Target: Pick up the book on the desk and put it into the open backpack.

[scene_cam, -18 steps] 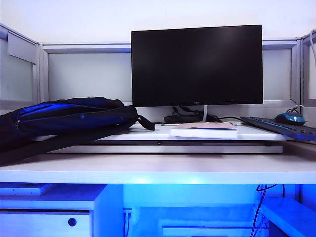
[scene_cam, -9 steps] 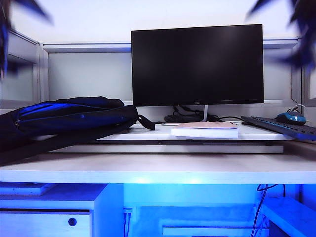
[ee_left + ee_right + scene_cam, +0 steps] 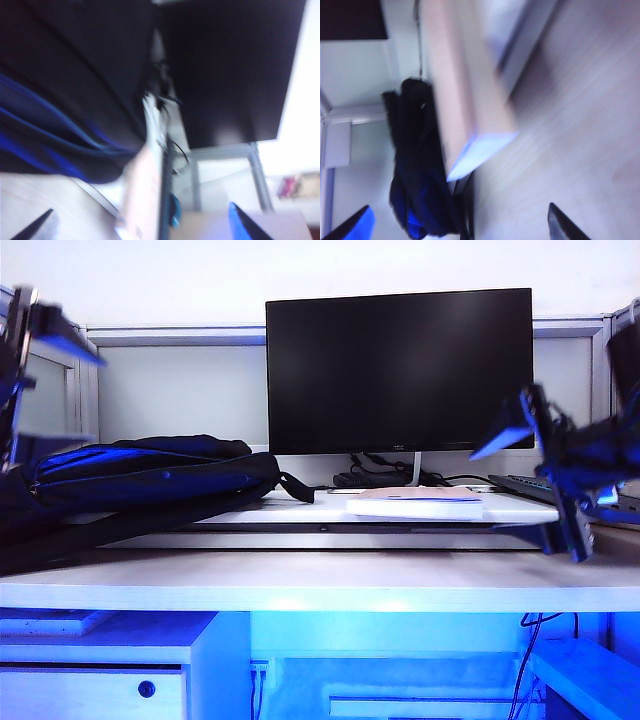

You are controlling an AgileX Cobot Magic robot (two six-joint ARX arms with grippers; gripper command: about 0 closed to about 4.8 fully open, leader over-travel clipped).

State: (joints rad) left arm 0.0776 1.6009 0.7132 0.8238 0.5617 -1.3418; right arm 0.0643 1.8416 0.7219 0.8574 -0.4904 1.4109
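Exterior view: book [image 3: 415, 503] lies flat on the desk [image 3: 320, 580] platform, right of the backpack [image 3: 140, 480]. I have left claw [image 3: 35, 370] above the backpack, right claw [image 3: 560, 475] right of the book, both spread wide and empty, flanking for approach.

Both wrist views were motion-blurred. The left hand [image 3: 25, 370] at 9 o'clock was cut off by the frame edge.

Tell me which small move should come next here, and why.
Probably bring the right gripper in toward the book. It hangs open to the book's right, the book lies untouched on the desk, and the left gripper is open above the backpack.
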